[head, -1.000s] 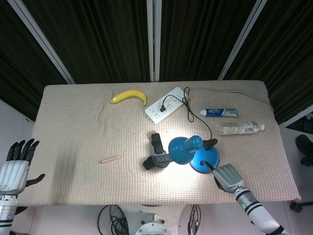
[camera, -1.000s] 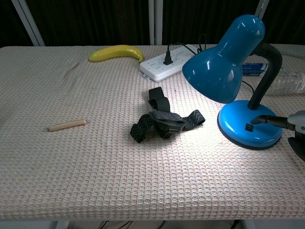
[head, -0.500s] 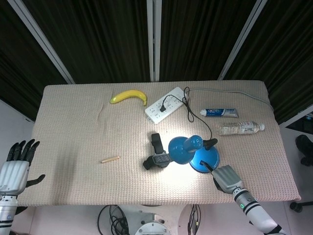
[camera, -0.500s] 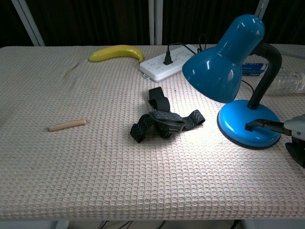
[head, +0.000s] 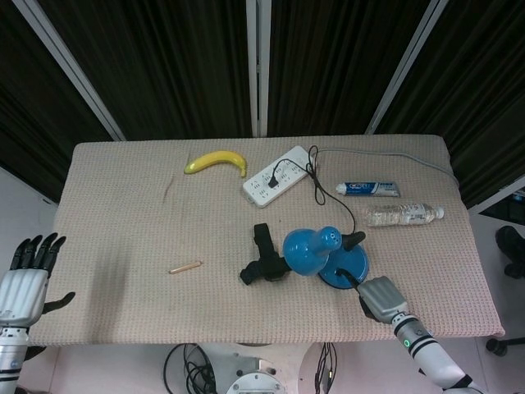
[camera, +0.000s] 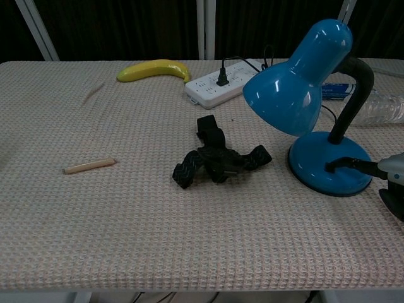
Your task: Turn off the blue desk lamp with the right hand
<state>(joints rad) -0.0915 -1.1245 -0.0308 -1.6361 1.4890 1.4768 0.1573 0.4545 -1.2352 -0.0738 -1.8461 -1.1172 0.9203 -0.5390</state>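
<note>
The blue desk lamp (camera: 297, 95) stands right of the table's middle, with its shade (head: 305, 250) tilted left and its round base (camera: 329, 163) on the cloth. No pool of light falls under the shade. My right hand (head: 379, 299) is at the near side of the base, with one black finger (camera: 349, 166) stretched out and touching the switch spot on the base. In the chest view only that finger and a bit of the hand (camera: 392, 180) show at the right edge. My left hand (head: 25, 271) hangs off the table's left side with fingers spread and empty.
A black headlamp strap (camera: 218, 161) lies just left of the lamp. A wooden stick (camera: 89, 165) lies at the left. At the back are a banana (camera: 153, 68), a white power strip (camera: 224, 82), a toothpaste tube (head: 371, 189) and a plastic bottle (head: 404, 215).
The lamp's light has gone out: the bright patch on the cloth and strap is gone. My right hand's finger moved slightly in onto the base and stays there.
</note>
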